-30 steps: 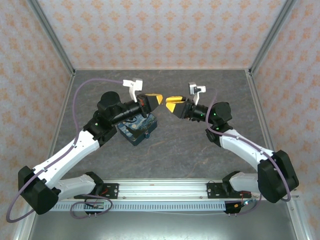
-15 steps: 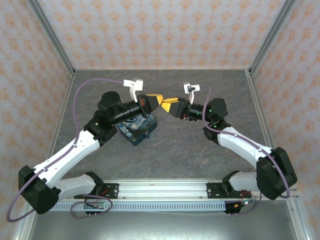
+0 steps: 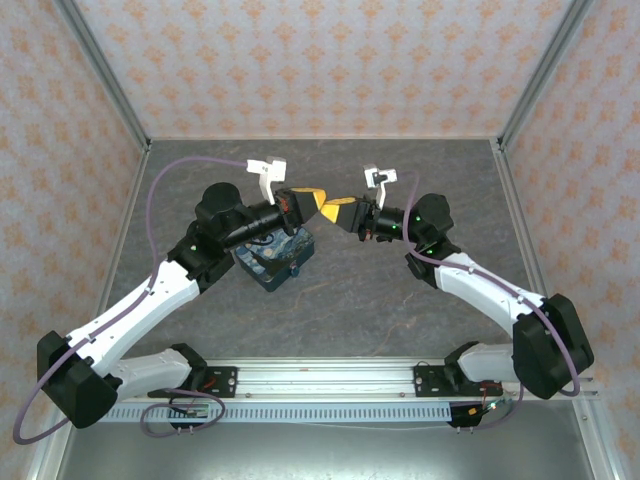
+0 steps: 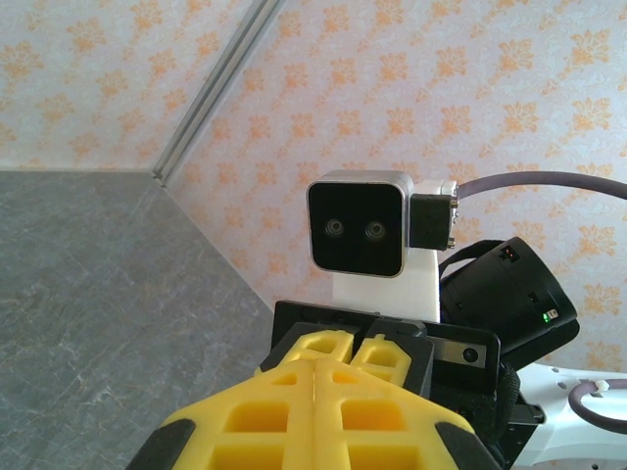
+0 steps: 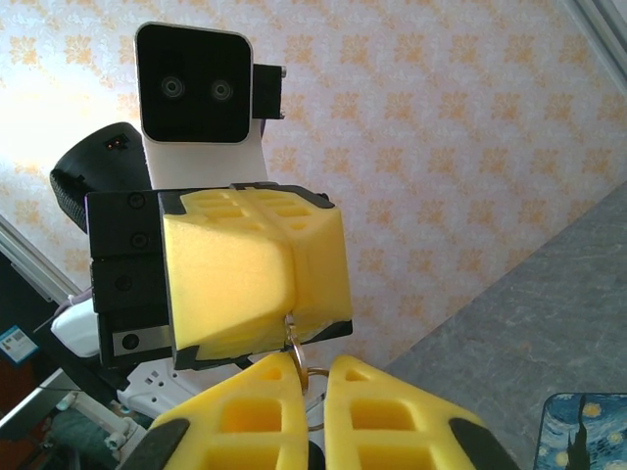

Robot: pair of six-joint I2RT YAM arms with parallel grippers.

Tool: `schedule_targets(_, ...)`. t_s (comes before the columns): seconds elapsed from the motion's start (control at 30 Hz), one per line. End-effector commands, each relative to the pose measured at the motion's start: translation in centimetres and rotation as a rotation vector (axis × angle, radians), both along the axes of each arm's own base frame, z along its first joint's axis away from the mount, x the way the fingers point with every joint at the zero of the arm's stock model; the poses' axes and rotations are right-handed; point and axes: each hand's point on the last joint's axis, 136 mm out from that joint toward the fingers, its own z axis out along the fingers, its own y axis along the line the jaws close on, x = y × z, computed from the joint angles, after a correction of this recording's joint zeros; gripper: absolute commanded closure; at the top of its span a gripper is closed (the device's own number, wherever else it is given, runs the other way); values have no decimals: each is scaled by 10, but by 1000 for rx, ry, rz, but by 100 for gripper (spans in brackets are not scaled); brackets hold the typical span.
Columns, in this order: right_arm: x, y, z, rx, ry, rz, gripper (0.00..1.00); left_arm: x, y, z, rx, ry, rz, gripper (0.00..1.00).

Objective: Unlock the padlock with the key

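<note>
Here the left hand [image 3: 319, 202] holds one key ring [image 5: 310, 378] and the right hand is closing on it near the painted box [image 3: 268, 268].

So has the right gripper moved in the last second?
Yes. The right gripper shifted left, toward the painted box, and now meets the left gripper.

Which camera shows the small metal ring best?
Right wrist: the ring hangs from the left gripper's shut fingers, between the right gripper's fingers. Top external: too small to tell. Left wrist: the yellow fingers hide it.
</note>
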Motion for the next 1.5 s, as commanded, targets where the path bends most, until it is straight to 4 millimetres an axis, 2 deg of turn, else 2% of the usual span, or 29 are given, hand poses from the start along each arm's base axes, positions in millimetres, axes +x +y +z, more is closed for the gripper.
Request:
schedule_targets(0.0, -5, -2, 12, 8, -63, -17, 97, -2, -1, 7, 8, -37, -3, 100)
schedule_targets(0.13, -3, -7, 8, -11, -68, -56, 97, -2, 0, 5, 18, -34, 7, 100)
schedule_targets(0.2, -4, -7, 9, -11, -68, -60, 85, -2, 0, 5, 20, -33, 2, 100)
schedule_targets(0.27, -5, -8, 12, -6, -73, -57, 78, -2, -1, 4, 20, -31, -2, 100)
schedule_targets(0.5, -3, -5, 11, -12, -66, -45, 70, 0, -3, 0, 19, -25, -6, 100)
schedule_targets(1.1, -11, 0, 15, 5, -83, 3, 76, 7, -5, -9, 32, 6, 10, 100)
schedule_targets(1.47, -8, -2, 6, -17, -73, -30, 84, 9, -1, -11, 34, 10, 39, 100)
